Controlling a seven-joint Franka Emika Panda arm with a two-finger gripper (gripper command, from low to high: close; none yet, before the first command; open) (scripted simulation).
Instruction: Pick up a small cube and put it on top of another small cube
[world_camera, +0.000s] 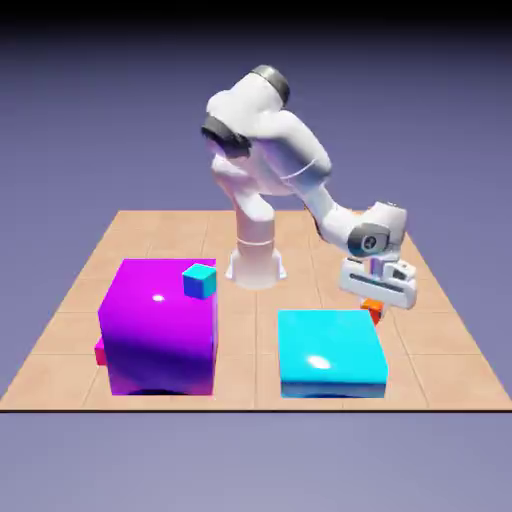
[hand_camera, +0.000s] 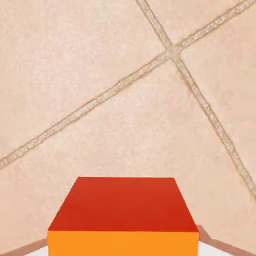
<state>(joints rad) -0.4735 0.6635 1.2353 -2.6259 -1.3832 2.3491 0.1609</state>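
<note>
Right now the white arm's pincer (world_camera: 374, 304) is down at the tan tiled worktop (world_camera: 150, 235), just behind the far right corner of the big glossy cyan block (world_camera: 331, 352), clenched on the tiny orange-red cube (hand_camera: 123, 216). The hand view shows that cube large between the fingertips, directly ahead of the pincer. A likely target, the small teal cube (world_camera: 200, 281), sits atop the big purple block (world_camera: 158, 327), well away toward the exterior view's left.
</note>
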